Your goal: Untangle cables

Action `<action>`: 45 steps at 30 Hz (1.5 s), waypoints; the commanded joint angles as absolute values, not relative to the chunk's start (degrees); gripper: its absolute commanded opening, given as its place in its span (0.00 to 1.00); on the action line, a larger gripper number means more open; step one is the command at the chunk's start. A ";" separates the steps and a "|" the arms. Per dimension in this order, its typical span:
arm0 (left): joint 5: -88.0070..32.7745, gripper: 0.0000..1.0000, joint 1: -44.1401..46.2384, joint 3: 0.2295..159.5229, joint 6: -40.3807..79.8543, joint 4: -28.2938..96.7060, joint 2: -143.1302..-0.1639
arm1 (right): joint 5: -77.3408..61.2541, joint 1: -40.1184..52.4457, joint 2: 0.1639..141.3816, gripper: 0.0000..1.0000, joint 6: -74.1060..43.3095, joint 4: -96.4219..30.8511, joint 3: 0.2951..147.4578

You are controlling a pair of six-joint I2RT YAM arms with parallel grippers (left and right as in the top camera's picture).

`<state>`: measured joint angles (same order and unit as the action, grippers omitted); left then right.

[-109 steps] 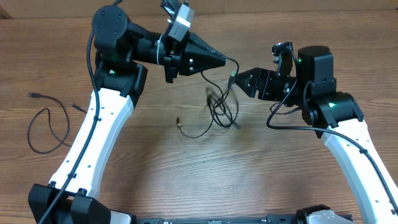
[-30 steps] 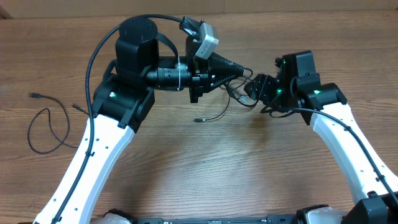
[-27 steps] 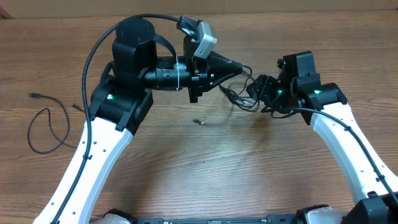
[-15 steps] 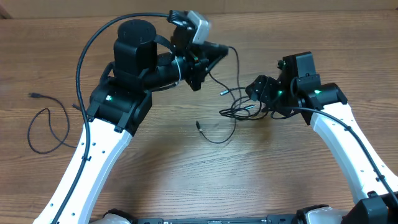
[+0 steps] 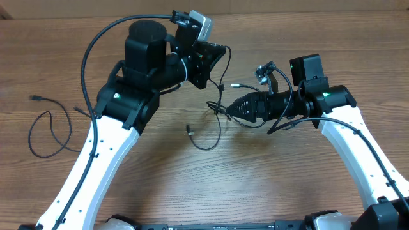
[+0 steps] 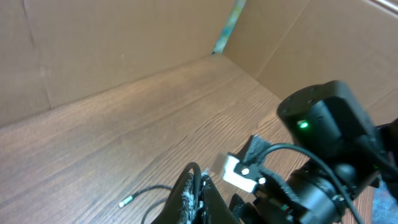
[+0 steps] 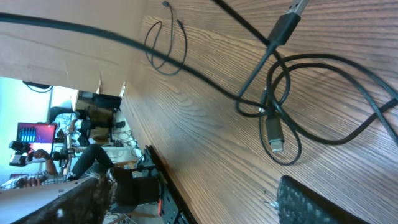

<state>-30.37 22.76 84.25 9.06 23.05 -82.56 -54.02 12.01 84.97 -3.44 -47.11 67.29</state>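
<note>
Thin black cables (image 5: 219, 110) hang bunched above the wooden table between the arms, with one plug end (image 5: 188, 130) at the front left and a silver tip (image 5: 233, 84) at the back. My left gripper (image 5: 221, 48) is raised and shut on one cable strand, which hangs down to the bunch. In the left wrist view its fingers (image 6: 199, 182) pinch the black cord. My right gripper (image 5: 234, 110) points left at the bunch, well above the table. In the right wrist view its fingers (image 7: 189, 186) are wide apart and empty, with the knotted cables (image 7: 273, 109) just ahead.
A separate black cable (image 5: 48, 131) lies looped at the table's left side; it also shows in the right wrist view (image 7: 165, 38). Cardboard walls (image 6: 124, 43) stand behind the table. The right arm (image 6: 323, 124) is close to my left gripper.
My left gripper has come down and tilted with a strand in it. My right gripper has let go, swung to point left and moved down a little toward the bunch. The bunch has spread forward and left.
</note>
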 commanded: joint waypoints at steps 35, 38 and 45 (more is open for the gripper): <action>-31.68 0.04 22.48 84.53 45.45 23.51 -83.24 | -35.62 24.10 84.95 0.30 -4.71 -25.82 68.20; -30.22 0.04 22.46 84.53 45.43 23.42 -83.24 | -35.62 24.10 84.95 0.09 -5.96 -25.78 68.20; -24.14 0.04 22.48 84.53 43.00 23.46 -83.24 | -35.75 24.10 84.95 0.04 -6.22 -27.16 68.20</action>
